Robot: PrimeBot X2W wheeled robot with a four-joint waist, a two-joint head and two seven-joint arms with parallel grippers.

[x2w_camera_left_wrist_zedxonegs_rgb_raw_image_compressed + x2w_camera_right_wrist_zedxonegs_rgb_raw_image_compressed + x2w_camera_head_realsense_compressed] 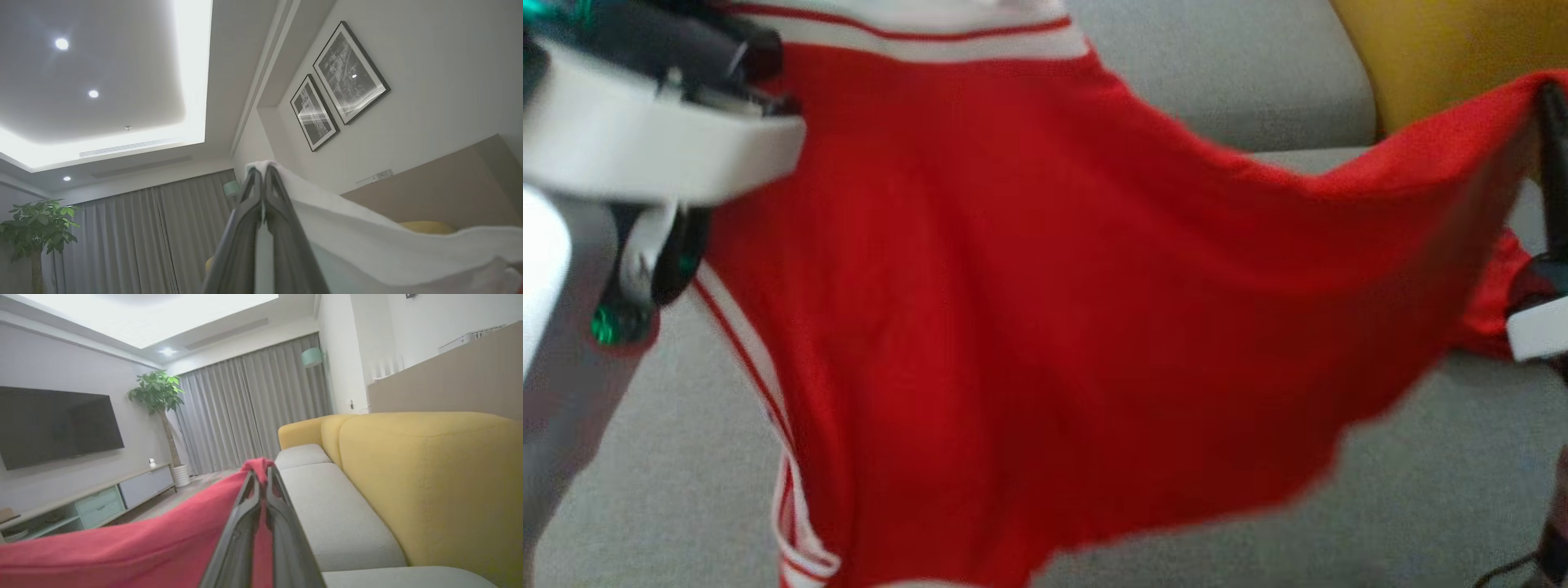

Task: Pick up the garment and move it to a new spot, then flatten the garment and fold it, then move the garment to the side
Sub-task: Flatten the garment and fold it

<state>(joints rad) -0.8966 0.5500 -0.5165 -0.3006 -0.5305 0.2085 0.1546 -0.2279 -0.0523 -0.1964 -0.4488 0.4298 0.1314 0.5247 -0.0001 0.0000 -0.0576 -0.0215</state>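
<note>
Left hand (263, 175) clenched on garment (1029, 286) white band; right hand (263, 475) clenched on its red edge; garment spread above sofa (670, 457).

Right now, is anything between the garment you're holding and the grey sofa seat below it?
Nothing visible. The left gripper and right gripper are both shut on the red garment, which hangs spread above the grey sofa seat. The seat around it shows bare; the patch under the cloth is hidden.
</note>
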